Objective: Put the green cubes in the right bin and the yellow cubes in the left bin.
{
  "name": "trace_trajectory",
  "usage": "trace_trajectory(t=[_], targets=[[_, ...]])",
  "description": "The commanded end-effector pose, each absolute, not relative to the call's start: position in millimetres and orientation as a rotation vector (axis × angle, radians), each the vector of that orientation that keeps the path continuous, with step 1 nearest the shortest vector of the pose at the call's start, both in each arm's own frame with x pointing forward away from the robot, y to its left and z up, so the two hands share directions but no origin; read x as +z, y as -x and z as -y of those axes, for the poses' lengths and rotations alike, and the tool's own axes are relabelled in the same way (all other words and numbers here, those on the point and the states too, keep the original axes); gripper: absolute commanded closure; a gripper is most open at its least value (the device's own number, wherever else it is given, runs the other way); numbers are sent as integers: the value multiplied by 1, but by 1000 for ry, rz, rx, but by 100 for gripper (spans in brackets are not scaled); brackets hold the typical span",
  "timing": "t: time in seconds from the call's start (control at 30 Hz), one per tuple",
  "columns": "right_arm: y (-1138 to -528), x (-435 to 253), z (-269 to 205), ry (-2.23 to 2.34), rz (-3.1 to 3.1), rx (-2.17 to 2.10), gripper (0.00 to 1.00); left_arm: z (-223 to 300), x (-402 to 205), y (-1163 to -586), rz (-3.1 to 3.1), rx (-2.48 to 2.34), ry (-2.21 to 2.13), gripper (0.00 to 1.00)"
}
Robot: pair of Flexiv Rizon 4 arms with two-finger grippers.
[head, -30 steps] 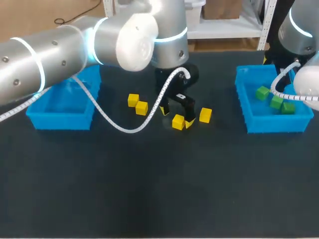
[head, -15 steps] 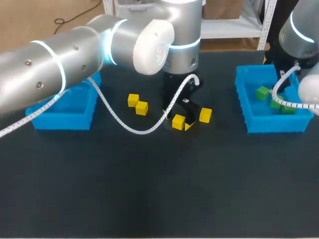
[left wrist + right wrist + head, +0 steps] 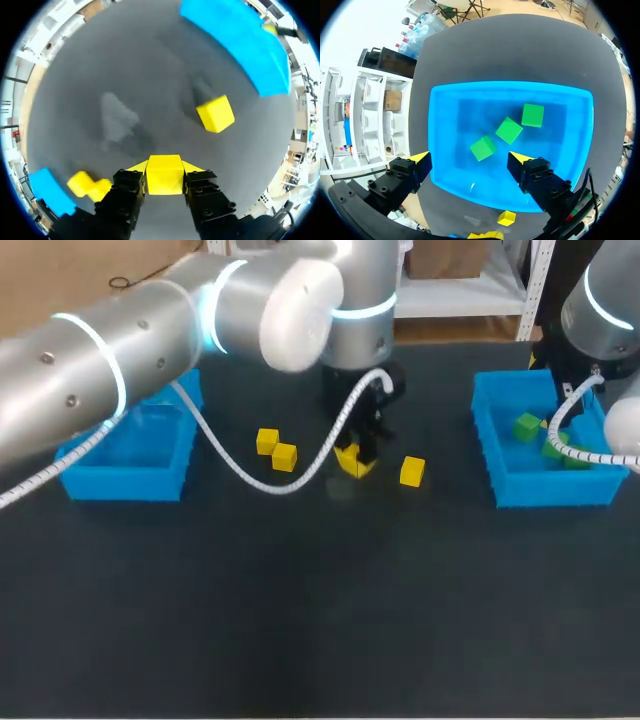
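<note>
Left jaws clamped on a yellow cube (image 3: 164,174), held just clear of the worktop (image 3: 320,620).

Looks centred in the grip, so probably fine to carry. Best to keep it high and level on the way to the left bin (image 3: 120,483), go over the yellow pair (image 3: 275,449) instead of through it, and only let go well inside the walls. Right jaws wide apart over the right bin (image 3: 440,150), three green cubes (image 3: 509,130) inside.

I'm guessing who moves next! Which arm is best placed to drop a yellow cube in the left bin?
Left, probably. The left gripper is shut on a yellow cube, and the left bin is on its side. The right gripper hangs open, empty, over the right bin.
</note>
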State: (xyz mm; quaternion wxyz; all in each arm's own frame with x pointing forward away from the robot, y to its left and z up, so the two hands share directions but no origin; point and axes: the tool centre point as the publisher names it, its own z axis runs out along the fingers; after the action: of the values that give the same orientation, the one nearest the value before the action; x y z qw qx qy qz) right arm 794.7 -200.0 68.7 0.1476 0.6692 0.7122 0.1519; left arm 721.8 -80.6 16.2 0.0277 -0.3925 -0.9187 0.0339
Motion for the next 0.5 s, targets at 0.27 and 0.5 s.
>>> trace_trajectory(t=[0.27,0.5], targets=[[-791,68,200,-1921,-2039,442,0,-63,93,-751,3347,-2,834,100],[-791,68,200,-1921,-2039,442,0,-167,82,-742,3436,-81,379,100]])
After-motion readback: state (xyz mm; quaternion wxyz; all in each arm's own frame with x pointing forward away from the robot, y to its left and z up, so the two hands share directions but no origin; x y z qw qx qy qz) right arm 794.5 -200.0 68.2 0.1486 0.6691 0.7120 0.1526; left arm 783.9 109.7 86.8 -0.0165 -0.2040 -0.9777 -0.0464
